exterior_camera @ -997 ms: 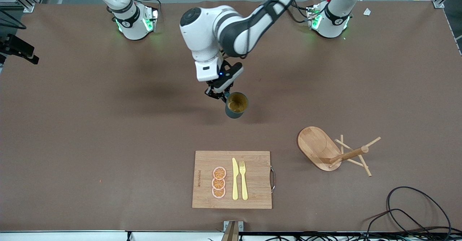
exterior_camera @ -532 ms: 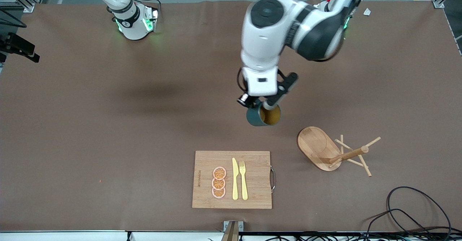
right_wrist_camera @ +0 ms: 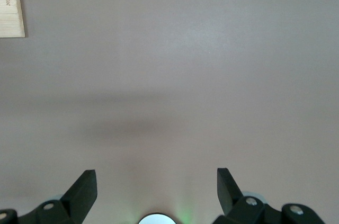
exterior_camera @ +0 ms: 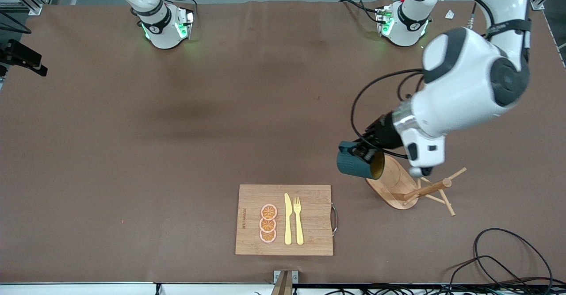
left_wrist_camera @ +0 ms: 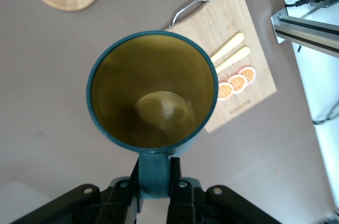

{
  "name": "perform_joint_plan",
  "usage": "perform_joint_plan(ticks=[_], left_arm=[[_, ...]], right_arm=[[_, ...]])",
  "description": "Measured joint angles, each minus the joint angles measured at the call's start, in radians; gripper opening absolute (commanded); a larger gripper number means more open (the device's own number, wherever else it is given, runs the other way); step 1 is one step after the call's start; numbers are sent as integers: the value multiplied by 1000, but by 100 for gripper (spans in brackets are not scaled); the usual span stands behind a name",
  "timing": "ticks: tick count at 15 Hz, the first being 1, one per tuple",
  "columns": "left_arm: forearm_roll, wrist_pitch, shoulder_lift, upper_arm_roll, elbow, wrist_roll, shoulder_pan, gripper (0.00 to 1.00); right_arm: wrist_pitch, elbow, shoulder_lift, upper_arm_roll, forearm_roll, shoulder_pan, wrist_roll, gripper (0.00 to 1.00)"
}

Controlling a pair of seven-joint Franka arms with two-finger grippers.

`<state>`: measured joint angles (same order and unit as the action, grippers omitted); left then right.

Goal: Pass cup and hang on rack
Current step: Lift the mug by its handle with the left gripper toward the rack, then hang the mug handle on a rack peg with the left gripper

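Mustard-yellow shows inside the cup (left_wrist_camera: pixel 153 90) from my left wrist and from the front; left gripper (left_wrist_camera: pixel 154 195) pinches its handle above the rack (exterior_camera: pixel 400 182); right gripper (right_wrist_camera: pixel 157 189) waits open.

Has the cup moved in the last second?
Yes. The left gripper has carried the cup from over bare table mid-table toward the left arm's end, and it now hangs tipped at the rack base's edge.
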<state>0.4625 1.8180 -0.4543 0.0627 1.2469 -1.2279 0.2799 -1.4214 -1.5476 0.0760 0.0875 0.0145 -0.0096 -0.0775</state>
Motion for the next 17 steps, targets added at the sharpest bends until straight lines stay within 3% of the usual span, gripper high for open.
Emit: perform_joint_plan(ticks=[4, 10, 13, 17], left_arm=[[220, -77, -22, 0, 18, 85, -124, 1], [434, -287, -93, 0, 27, 232, -289, 1], [489, -351, -136, 1, 28, 285, -356, 0], [526, -357, -167, 2, 28, 289, -368, 0]], right_arm=[[0, 0, 0, 0, 0, 0, 1, 100], [1, 0, 0, 0, 0, 0, 9, 100], [2, 0, 0, 0, 2, 0, 9, 100], [2, 0, 0, -5, 11, 0, 9, 100]])
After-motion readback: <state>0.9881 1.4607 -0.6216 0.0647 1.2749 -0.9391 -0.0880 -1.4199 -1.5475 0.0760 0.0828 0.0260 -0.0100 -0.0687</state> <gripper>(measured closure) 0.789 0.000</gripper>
